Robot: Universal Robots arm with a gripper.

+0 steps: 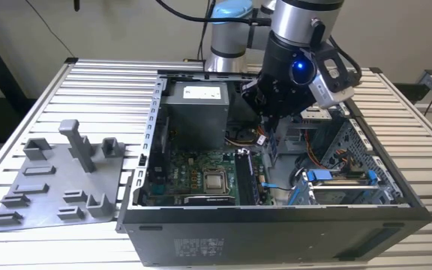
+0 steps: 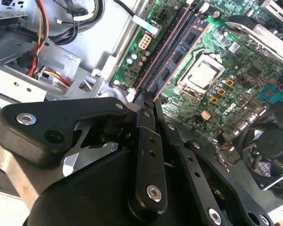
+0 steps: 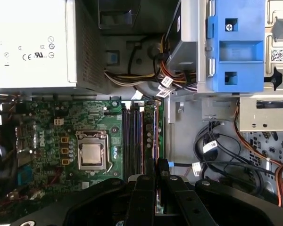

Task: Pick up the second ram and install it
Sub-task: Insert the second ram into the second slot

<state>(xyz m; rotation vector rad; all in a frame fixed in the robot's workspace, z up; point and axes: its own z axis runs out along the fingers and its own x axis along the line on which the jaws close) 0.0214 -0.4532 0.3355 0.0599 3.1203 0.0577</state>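
Beside the drive cage [image 3: 236, 47], gripper [image 3: 156, 170] clamps the second ram [image 3: 156, 139] over the motherboard [image 3: 52, 117]

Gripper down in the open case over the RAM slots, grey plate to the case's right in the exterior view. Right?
No. The plate lies on the exterior view's left of the case, not its right. The gripper is over the RAM slots, as said.

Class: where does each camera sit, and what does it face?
Exterior view: off-arm, above, facing the open black computer case; silver arm shows.
First wrist view: wrist-mounted, straight down onto green motherboard; black gripper shows.
Second wrist view: wrist-mounted, slanting across that board; gripper shows.
Both share the thin blue memory stick between the jaws.
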